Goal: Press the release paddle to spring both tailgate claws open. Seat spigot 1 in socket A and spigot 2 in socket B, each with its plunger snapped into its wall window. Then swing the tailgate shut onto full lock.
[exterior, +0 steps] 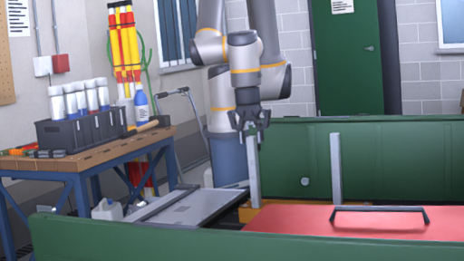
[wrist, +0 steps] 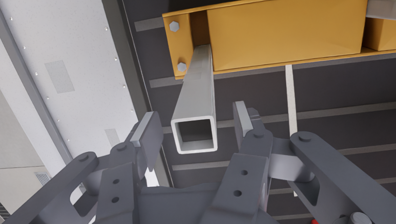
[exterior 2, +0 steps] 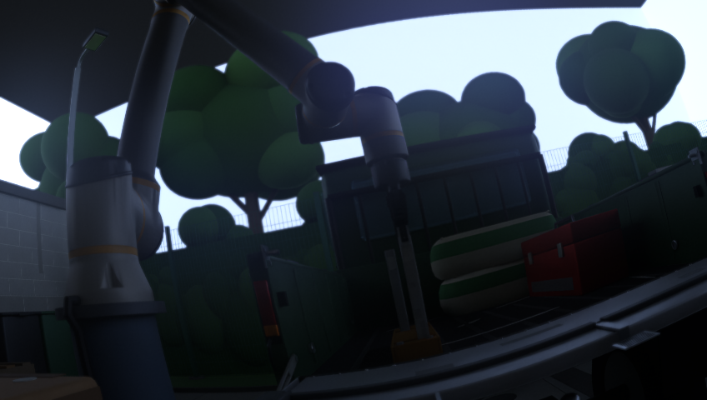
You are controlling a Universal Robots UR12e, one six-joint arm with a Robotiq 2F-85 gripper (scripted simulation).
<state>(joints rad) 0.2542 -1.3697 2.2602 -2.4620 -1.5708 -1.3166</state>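
Observation:
At the rear of the truck bed, a grey square-tube spigot (exterior: pixel 253 170) stands upright in the left end of the yellow socket block (wrist: pixel 266 36), and my open gripper (wrist: pixel 194 125) straddles the spigot's hollow top end (wrist: pixel 194 134) without holding it. A second grey spigot (exterior: pixel 335 167) stands upright further right. The tailgate (exterior: pixel 195 206) lies dropped open, a flat grey panel to the left of the sockets. From the second side camera the scene is dark, with both posts rising from the yellow block (exterior 2: pixel 414 342). The plungers and wall windows are hidden.
A red toolbox (exterior: pixel 362 219) with a black handle sits in the bed near the sockets. Green side walls (exterior: pixel 362 154) enclose the bed. A blue workbench (exterior: pixel 86 158) with a crate of bottles stands on the left. Striped rolls (exterior 2: pixel 491 257) lie deeper in the bed.

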